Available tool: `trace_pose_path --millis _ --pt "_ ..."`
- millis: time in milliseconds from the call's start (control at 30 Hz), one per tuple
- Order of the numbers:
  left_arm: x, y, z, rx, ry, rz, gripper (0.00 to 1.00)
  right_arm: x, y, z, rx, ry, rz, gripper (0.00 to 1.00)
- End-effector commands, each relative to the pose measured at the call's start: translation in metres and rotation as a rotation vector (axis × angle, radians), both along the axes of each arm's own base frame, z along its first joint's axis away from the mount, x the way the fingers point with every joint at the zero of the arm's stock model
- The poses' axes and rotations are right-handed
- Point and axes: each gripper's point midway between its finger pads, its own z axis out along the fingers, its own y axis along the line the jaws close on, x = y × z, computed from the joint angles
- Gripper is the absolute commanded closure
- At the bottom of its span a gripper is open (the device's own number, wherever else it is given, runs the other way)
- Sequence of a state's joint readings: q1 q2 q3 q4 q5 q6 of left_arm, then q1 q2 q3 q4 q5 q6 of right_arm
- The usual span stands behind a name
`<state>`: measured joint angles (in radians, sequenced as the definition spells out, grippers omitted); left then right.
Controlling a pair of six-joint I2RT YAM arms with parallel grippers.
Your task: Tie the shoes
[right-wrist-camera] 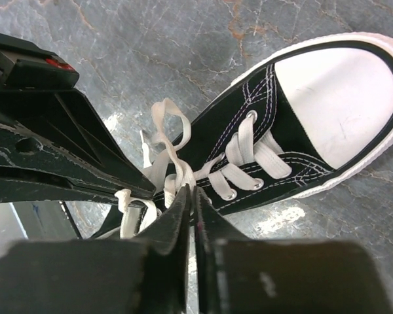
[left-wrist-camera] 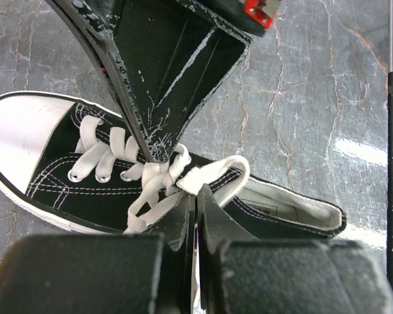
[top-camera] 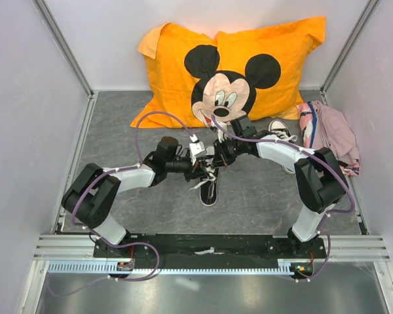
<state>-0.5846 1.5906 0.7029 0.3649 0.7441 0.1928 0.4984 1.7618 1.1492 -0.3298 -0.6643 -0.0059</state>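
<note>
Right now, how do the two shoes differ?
Place: the centre shoe lies out in the middle; the far shoe sits back right, beside the pink cloth. State: the left gripper and right gripper both pinch the centre shoe's laces; the far shoe is untouched, partly behind the right arm. Both are black with white toe caps.

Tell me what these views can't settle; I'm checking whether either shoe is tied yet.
Centre shoe laces: top view, left gripper and right gripper cover them; wrist views, closed jaws hide the crossing.
Second shoe: top view, right arm covers part; its laces too small.
Centre shoe's heel: right wrist view, behind left gripper.
</note>
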Motion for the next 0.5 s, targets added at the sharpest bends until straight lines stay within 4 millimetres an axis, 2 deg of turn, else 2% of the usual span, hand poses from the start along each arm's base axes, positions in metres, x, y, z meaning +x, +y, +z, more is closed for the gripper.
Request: trace_pose_path --millis 0,233,467 --pt "0.006 -0.005 0.007 -0.007 -0.017 -0.026 0.98 0.015 0.008 0.019 0.020 -0.087 0.009 1.00" --pt "0.011 -0.005 0.006 -0.006 0.032 -0.010 0.99 0.022 0.010 0.037 0.066 -0.115 -0.032 1.00" --pt "0.011 -0.006 0.004 -0.008 0.102 -0.006 0.99 0.018 0.009 0.041 0.103 -0.113 -0.045 1.00"
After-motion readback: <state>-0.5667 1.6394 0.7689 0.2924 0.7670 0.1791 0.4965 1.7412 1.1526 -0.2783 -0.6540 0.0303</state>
